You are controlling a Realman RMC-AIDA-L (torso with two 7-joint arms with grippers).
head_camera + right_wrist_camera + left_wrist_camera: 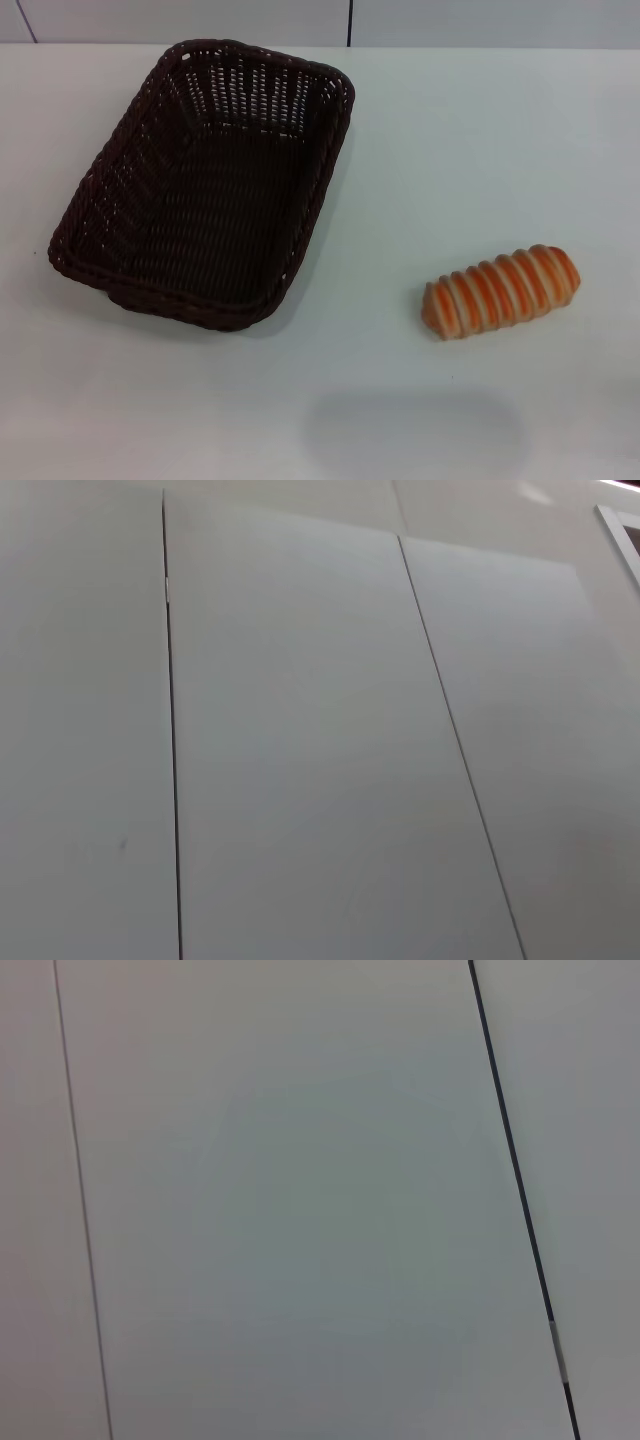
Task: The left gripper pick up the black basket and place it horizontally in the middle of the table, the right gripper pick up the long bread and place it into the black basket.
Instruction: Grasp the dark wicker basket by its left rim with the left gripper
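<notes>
The black basket (205, 180) lies on the white table (450, 150) at the left, its long side running away from me and slightly slanted. It is empty. The long bread (500, 290), striped orange and cream, lies on the table at the right, apart from the basket. Neither gripper shows in the head view. Both wrist views show only pale wall panels with dark seams, no fingers and no task objects.
The table's far edge meets a pale panelled wall (450, 20) at the back. A faint shadow (415, 430) lies on the table near the front middle.
</notes>
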